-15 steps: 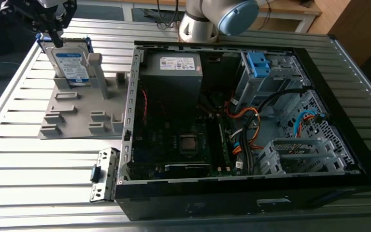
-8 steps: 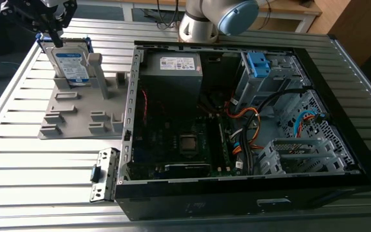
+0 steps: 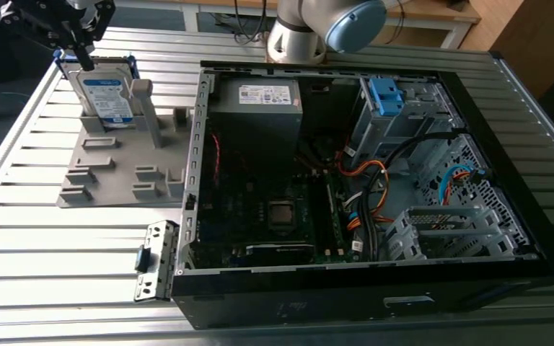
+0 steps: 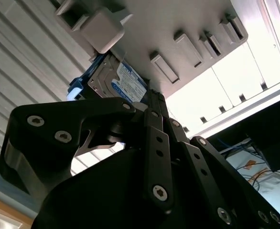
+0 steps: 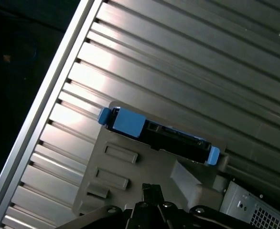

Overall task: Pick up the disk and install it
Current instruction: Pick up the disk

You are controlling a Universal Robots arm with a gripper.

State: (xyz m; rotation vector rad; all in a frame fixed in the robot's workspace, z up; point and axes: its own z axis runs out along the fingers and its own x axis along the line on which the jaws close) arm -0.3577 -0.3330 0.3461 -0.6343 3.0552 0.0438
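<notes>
Gripper (image 3: 80, 60) sits at the top edge of the disk (image 3: 104, 95), which stands upright just below it in a grey holder (image 3: 115, 167); it is shut on nothing. A tilted lift may jam the disk there.

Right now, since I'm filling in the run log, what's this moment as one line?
gripper: near disk's top | disk: upright in grey holder, not installed | computer case: open

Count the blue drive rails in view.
2. One frames the disk, standing on edge in the grey stand; the other, a bare bracket, sits in the drive cage of the open case. Others may be hidden inside.
</notes>
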